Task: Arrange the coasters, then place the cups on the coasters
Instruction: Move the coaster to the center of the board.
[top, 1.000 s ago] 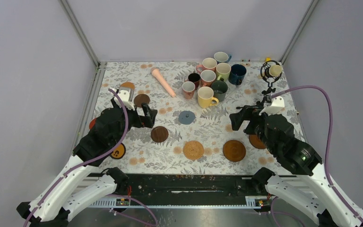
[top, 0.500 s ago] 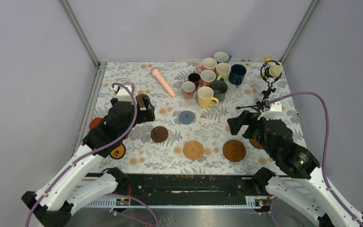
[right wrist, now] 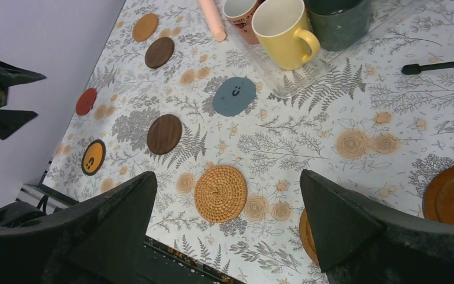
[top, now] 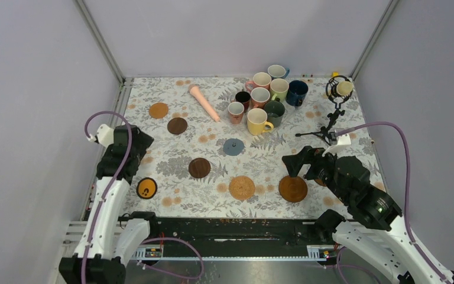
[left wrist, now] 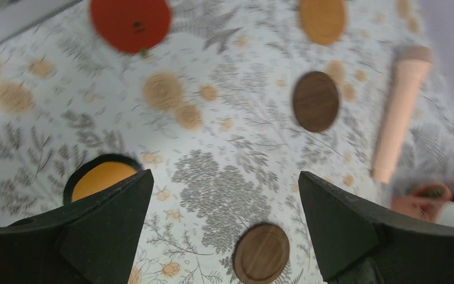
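left tool (left wrist: 224, 177) released, empty, above the left edge of the surface (top: 260, 160). right tool (right wrist: 227, 176) released, empty, near the right edge. coasters (top: 242, 187) lie flat, scattered over the near and left parts. cups (top: 266, 97) are bunched by the far edge right of centre, apart from the coasters. pink stick (top: 204, 102) just left of them.

Wide-spread fingers (left wrist: 100, 231) are hanging over the bench (left wrist: 224, 183); near the farther dark brown coaster (left wrist: 315, 101) a pink stick (left wrist: 399, 112) is lying, a red coaster (left wrist: 130, 23) sitting well apart
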